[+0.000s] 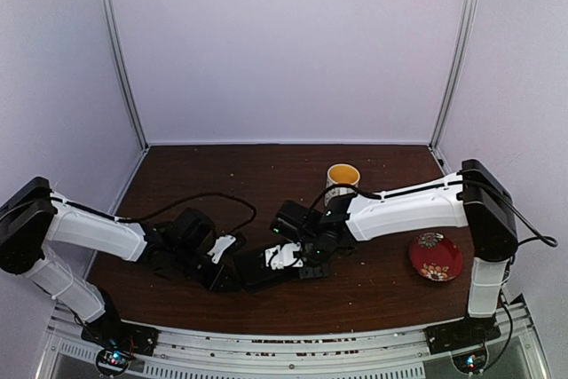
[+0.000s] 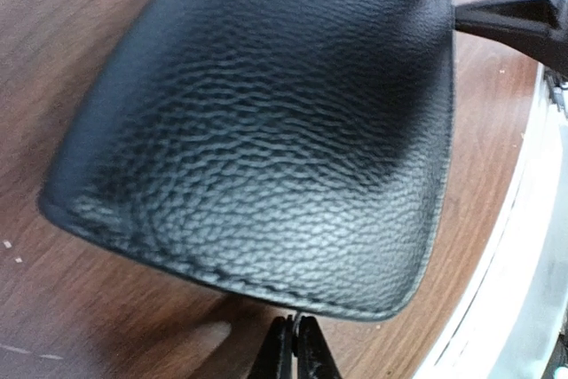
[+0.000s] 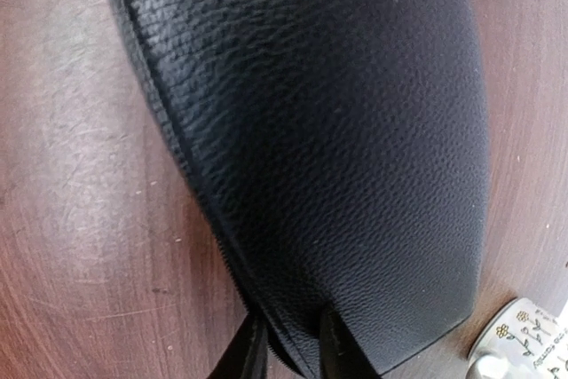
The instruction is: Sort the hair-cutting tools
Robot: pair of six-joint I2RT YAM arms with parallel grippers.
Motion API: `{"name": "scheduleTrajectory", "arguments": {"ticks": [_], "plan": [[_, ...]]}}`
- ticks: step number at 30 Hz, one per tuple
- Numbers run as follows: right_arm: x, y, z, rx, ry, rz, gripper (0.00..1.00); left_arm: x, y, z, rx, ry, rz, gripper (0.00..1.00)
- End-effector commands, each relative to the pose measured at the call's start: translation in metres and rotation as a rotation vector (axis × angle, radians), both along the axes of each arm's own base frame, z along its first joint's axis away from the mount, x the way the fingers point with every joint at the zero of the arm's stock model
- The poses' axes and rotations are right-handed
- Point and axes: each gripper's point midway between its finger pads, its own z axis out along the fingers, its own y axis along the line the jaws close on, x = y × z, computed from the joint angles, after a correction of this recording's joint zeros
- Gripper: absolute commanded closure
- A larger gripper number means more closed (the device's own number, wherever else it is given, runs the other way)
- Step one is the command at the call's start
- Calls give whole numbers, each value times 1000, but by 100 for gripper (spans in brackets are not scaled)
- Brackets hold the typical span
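No hair-cutting tools show in any view. A black leather case (image 1: 255, 270) lies on the brown table between my two grippers and fills the left wrist view (image 2: 266, 130) and the right wrist view (image 3: 337, 130). My left gripper (image 1: 229, 272) (image 2: 295, 333) is shut at the case's stitched edge, with a thin silvery tab, apparently the zipper pull, pinched between its fingers. My right gripper (image 1: 273, 264) (image 3: 288, 343) is slightly open at the opposite end of the case, one finger on the zipper side and one on the leather face.
A white patterned mug (image 1: 343, 179) (image 3: 524, 343) stands just behind the right arm. A red floral plate (image 1: 435, 256) lies at the right. The table's metal front rail (image 2: 532, 246) runs close to the case.
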Motion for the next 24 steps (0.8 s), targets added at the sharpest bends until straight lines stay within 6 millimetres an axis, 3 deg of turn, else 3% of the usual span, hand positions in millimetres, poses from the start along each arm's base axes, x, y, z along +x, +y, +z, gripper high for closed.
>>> {"name": "scheduleTrajectory", "arguments": {"ticks": [1, 5, 12, 15, 18, 21, 24], "plan": [[-16, -37, -21, -100, 72, -24, 76, 17, -11, 22, -10, -99, -4, 100], [-15, -39, 6, -72, 47, -9, 69, 35, 14, 16, 114, -117, 90, 100], [-3, -30, 53, 28, 37, -9, 65, 75, 43, 24, 243, -203, 182, 100], [22, -34, 49, 42, -5, -36, 62, 91, 45, 26, 298, -235, 164, 100], [39, -43, 25, -6, 12, -60, 62, 105, 42, 26, 343, -263, 145, 100], [36, -39, 14, -19, 47, -42, 62, 111, 36, 25, 345, -263, 122, 100], [34, -24, 27, 38, 52, -23, 62, 112, 33, 23, 341, -260, 113, 100]]}}
